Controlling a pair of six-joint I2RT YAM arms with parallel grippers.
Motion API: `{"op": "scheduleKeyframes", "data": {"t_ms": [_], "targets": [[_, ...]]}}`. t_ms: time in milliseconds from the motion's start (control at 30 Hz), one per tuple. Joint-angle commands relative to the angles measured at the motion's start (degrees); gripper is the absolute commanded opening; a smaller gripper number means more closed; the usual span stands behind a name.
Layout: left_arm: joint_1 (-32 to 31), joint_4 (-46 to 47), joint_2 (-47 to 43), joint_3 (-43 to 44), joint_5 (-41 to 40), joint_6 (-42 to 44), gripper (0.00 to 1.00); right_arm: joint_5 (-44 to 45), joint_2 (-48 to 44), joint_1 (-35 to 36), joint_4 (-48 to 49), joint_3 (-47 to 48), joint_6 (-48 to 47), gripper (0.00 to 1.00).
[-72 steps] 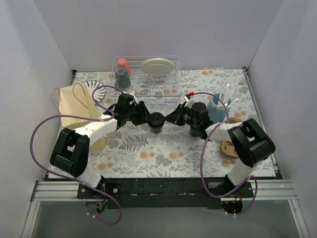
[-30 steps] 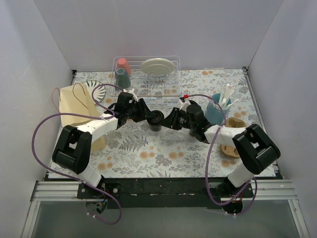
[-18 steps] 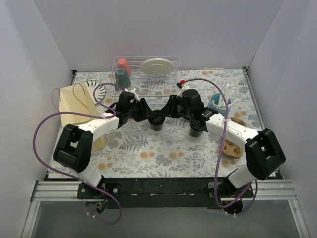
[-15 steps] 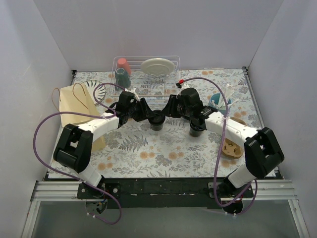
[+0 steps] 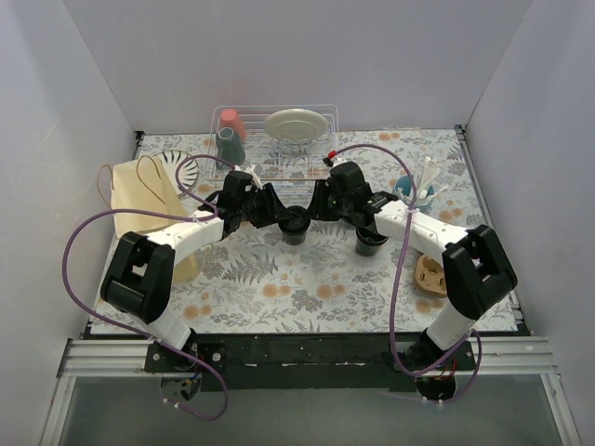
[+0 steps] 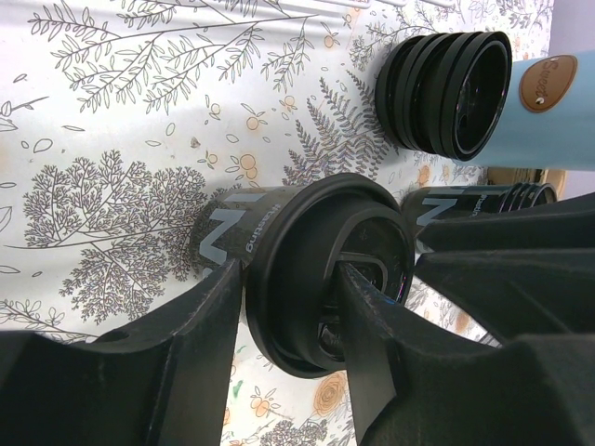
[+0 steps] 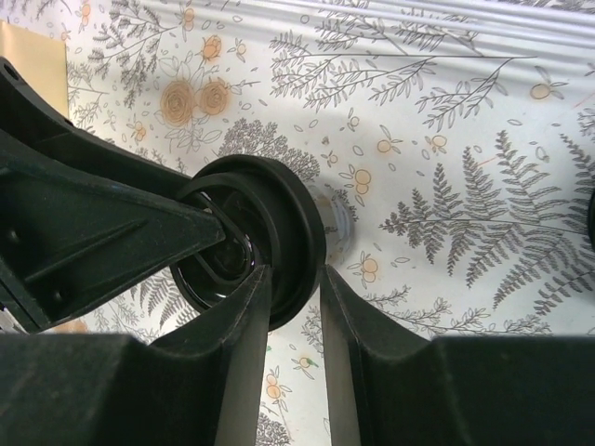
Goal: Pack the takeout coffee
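Left gripper (image 6: 293,279) and right gripper (image 7: 293,279) both seem clamped on the lidded black disposable cup (image 5: 296,227), second black cup (image 5: 370,243) just beside it.

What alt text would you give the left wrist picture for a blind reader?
The robot's left hand grips a lidded black cup on a fern-printed tablecloth. Beyond it sit a ribbed black round object beside a light-blue cup, and part of a second black cup.
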Motion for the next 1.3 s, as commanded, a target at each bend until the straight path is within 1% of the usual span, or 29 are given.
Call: {"op": "scheduleKeyframes", "data": {"t_ms": [0,200,367,600,800,967,1033,1133,1267], "targets": [[-0.82,-19.52,6.74,-5.62,-9.81,6.0,0.42,1.27,-0.15,-1.17,-1.16,3.39,-2.26,0.35],[-0.82,-19.61,6.92,-5.7,-9.99,5.91,0.42,-0.4,0.55,-2.93,-1.16,3.65,-3.93,0.35],[-0.82,-19.52,7.27,-5.61,-9.9,5.83,0.42,-6.02,2.57,-3.02,1.47,3.91,-4.9,0.34],[-0.91,-19.26,7.27,-5.79,-9.99,5.91,0.42,-6.82,5.12,-3.02,2.0,4.97,-5.34,0.34],[-0.91,-19.17,7.53,-5.88,-9.81,5.65,0.42,-9.8,8.9,-2.93,1.13,6.02,-6.3,0.33],[-0.91,-18.73,8.5,-6.67,-9.46,4.95,0.42,-15.51,11.27,-2.85,3.93,0.94,-4.11,0.23],[-1.0,-18.56,9.03,-7.19,-9.63,4.51,0.42,-17.18,12.15,-2.84,3.67,-1.78,-3.06,0.22],[-1.0,-18.47,8.85,-7.63,-10.34,3.72,0.42,-19.29,11.28,-2.32,7.17,-7.31,-2.0,0.21],[-1.0,-18.38,9.47,-7.9,-10.6,2.75,0.42,-20.18,11.28,-1.53,7.28,-10.49,-1.3,0.2]]}}
